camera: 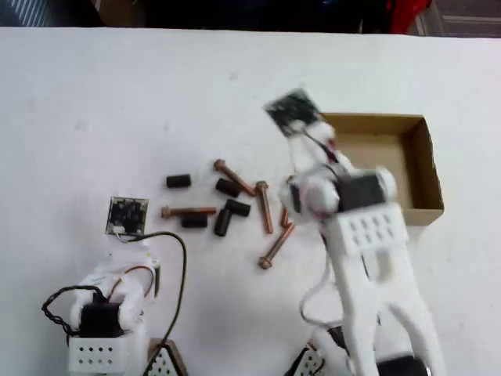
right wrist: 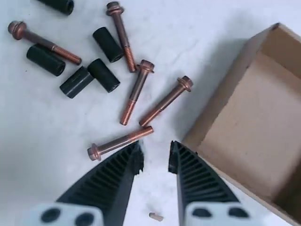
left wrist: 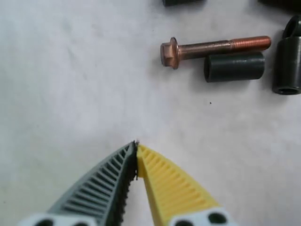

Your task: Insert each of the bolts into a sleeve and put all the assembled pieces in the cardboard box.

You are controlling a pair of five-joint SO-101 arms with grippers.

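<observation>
Five bolts [right wrist: 135,94] and five black sleeves [right wrist: 104,75] are lying loose on the white table [camera: 94,94], none mated. The cardboard box [right wrist: 244,141] is sitting empty just beside the scatter.

Right gripper [right wrist: 155,151] is hanging over the table beside the box's near wall, fingers released, nothing between them. The nearest bolt [right wrist: 120,141] is lying just off one fingertip, threaded end pointing toward the gap.

Left gripper [left wrist: 136,147] is sitting clenched, tips meeting, gripping nothing. It is well short of another bolt [left wrist: 211,48], which is lying alongside a neighbouring sleeve [left wrist: 234,67].

Judging the step in hand as the first bolt pickup. Advice:
- Be squaring the jaws across the shank, close to the head, so the threaded end is sticking out free for the sleeve.
- Be going low before closing; the shank is thin and round and is probably going to roll.
- Be keeping the outer finger off the cardboard wall.
- The left needs to be opening first, then taking a sleeve around its middle, leaving the bore clear.
</observation>
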